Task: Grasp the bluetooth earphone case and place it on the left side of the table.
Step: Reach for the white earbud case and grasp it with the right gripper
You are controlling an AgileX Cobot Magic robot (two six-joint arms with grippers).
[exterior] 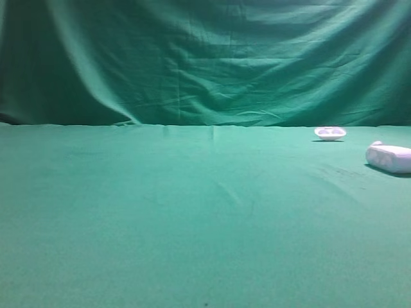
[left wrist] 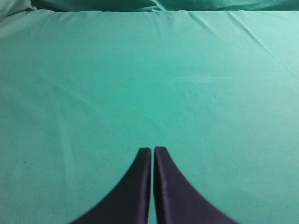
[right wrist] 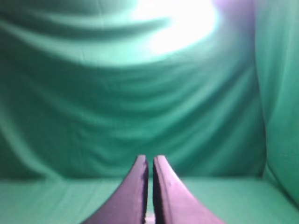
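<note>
The earphone case (exterior: pixel 389 158), a smooth white oblong with rounded, pebble-like ends, is seen lying on its side at the far right edge of the bench (exterior: pixel 192 218), partly cut off by the frame. A little farther back and to its left, apart from it, a shallow white tray (exterior: pixel 330 133) with two pale dimples is seen. The bench is covered in plain green cloth, matte and faintly creased, with soft folds running diagonally across it. Behind it a matching green curtain (exterior: pixel 212 58) is draped in broad loose pleats, and a bright glare is caught on it in the right wrist view.

The left fingers (left wrist: pixel 153 151), dark, smooth and tapered, are pressed together with only a hairline slit between them, nothing held, above bare cloth. The right fingers (right wrist: pixel 150 161) are likewise clenched on nothing, pointed toward the curtain.
</note>
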